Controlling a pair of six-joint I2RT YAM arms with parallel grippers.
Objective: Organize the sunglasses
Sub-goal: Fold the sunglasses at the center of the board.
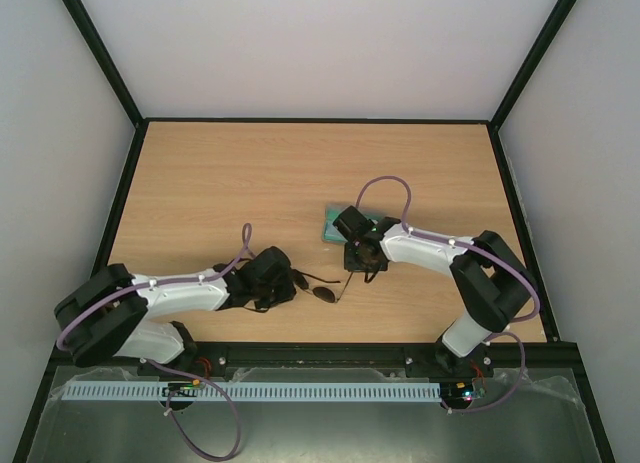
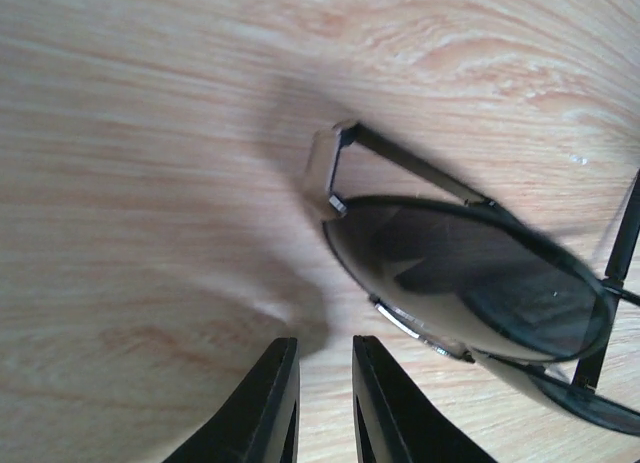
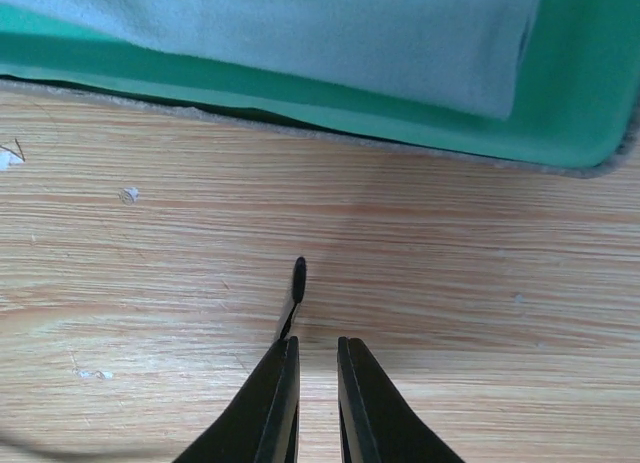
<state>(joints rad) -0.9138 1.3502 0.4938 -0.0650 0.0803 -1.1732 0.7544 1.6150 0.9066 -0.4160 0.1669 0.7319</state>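
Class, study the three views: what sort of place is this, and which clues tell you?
Probably a robot test cell: a wooden table boxed in by plain white panels, two arms bolted at its near edge, sunglasses and a case laid out.

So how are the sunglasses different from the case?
The sunglasses are dark, thin and wiry; the case is green inside. The sunglasses lie bare on the table; the case holds a light blue cloth. Both rest on the wooden table.
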